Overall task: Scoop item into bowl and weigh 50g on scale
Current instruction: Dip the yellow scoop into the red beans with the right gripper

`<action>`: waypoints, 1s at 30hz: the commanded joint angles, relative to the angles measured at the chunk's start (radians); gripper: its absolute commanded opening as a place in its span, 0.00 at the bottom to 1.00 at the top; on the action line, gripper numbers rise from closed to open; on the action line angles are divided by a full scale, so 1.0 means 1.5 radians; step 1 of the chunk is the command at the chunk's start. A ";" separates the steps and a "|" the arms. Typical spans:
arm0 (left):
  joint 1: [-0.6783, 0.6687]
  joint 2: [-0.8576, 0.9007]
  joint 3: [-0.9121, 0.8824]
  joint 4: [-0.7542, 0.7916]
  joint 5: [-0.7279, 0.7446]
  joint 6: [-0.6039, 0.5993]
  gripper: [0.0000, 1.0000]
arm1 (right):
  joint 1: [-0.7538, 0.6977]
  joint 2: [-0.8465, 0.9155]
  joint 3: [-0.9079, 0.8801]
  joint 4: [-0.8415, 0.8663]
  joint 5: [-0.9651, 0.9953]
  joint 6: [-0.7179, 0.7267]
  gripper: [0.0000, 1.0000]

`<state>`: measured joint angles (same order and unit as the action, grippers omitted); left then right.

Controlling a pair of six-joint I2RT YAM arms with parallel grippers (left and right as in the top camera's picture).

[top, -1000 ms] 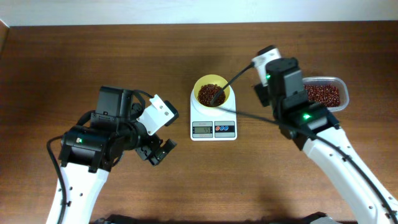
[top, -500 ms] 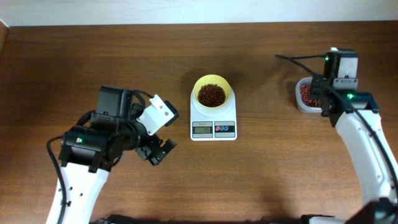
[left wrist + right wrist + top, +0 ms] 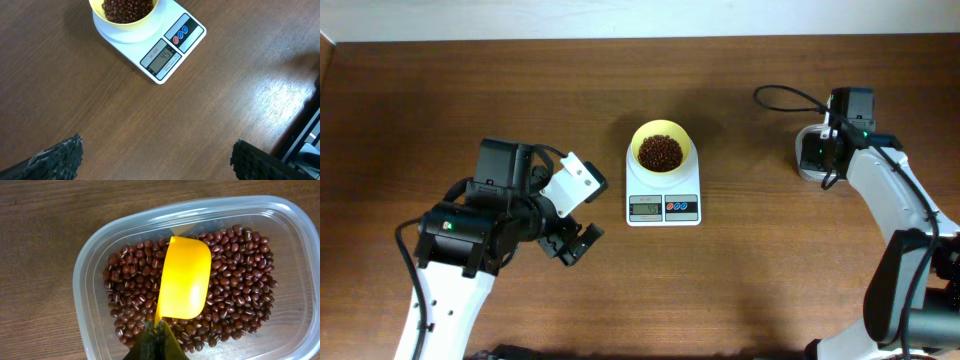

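The right gripper [image 3: 156, 332] pinches a yellow scoop [image 3: 184, 277] over beans [image 3: 240, 290] in a clear tub [image 3: 78, 287], possibly touching them.

Scale [image 3: 172, 47] display: "45"

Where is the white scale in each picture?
Overhead: the scale is near the middle, a little above centre.
Left wrist: the scale is near the top, left of centre, turned at a slant.
Right wrist: not in it; only the tub of beans and the yellow scoop show.
Landmark: the yellow bowl of beans sits on the scale in both views that show it.
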<state>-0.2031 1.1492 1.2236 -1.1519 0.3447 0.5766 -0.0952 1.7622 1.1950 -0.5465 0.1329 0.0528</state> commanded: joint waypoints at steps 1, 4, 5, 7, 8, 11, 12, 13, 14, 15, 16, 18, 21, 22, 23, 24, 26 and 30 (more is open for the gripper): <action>0.004 -0.003 0.012 0.002 0.010 0.008 0.99 | 0.001 -0.012 0.009 -0.003 -0.049 0.013 0.04; 0.004 -0.003 0.012 0.002 0.010 0.008 0.99 | -0.014 -0.023 0.010 -0.011 -0.076 0.031 0.04; 0.004 -0.003 0.012 0.001 0.010 0.008 0.99 | -0.026 -0.028 0.010 -0.014 -0.096 0.043 0.04; 0.004 -0.003 0.012 0.001 0.010 0.008 0.99 | -0.056 -0.036 0.010 -0.015 -0.164 0.043 0.04; 0.004 -0.003 0.012 0.001 0.010 0.008 0.99 | -0.069 -0.036 0.010 -0.017 -0.193 0.043 0.04; 0.003 -0.003 0.012 0.001 0.010 0.008 0.99 | -0.108 -0.036 0.010 -0.036 -0.253 0.043 0.04; 0.004 -0.003 0.012 0.002 0.010 0.008 0.99 | -0.120 -0.036 0.010 -0.038 -0.266 0.043 0.04; 0.004 -0.003 0.012 0.001 0.010 0.008 0.99 | -0.131 -0.038 0.010 -0.037 -0.276 0.043 0.04; 0.004 -0.003 0.012 0.001 0.010 0.008 0.99 | -0.142 -0.041 0.010 -0.038 -0.276 0.043 0.04; 0.004 -0.003 0.012 0.001 0.010 0.008 0.99 | -0.152 -0.045 0.010 -0.038 -0.276 0.043 0.04; 0.004 -0.003 0.012 0.001 0.010 0.008 0.99 | -0.166 -0.051 0.010 -0.037 -0.276 0.043 0.04; 0.004 -0.003 0.012 0.001 0.010 0.008 0.99 | -0.186 -0.064 0.010 -0.038 -0.276 0.043 0.04; 0.004 -0.003 0.012 0.001 0.010 0.008 0.99 | -0.199 -0.085 0.010 -0.041 -0.295 0.043 0.04; 0.004 -0.003 0.012 0.001 0.010 0.008 0.99 | -0.200 -0.091 0.010 -0.041 -0.317 0.043 0.04; 0.003 -0.003 0.012 0.001 0.010 0.008 0.99 | -0.200 -0.092 0.010 -0.042 -0.340 0.043 0.04; 0.004 -0.003 0.012 0.001 0.010 0.008 0.99 | -0.200 -0.092 0.010 -0.048 -0.359 0.043 0.04; 0.004 -0.003 0.012 0.001 0.010 0.008 0.99 | -0.200 -0.092 0.010 -0.061 -0.384 0.043 0.04; 0.004 -0.003 0.012 0.002 0.010 0.008 0.99 | -0.207 -0.092 0.010 -0.070 -0.392 0.075 0.04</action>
<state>-0.2031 1.1492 1.2236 -1.1519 0.3447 0.5770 -0.3923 1.6501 1.1988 -0.6510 -0.4164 0.1158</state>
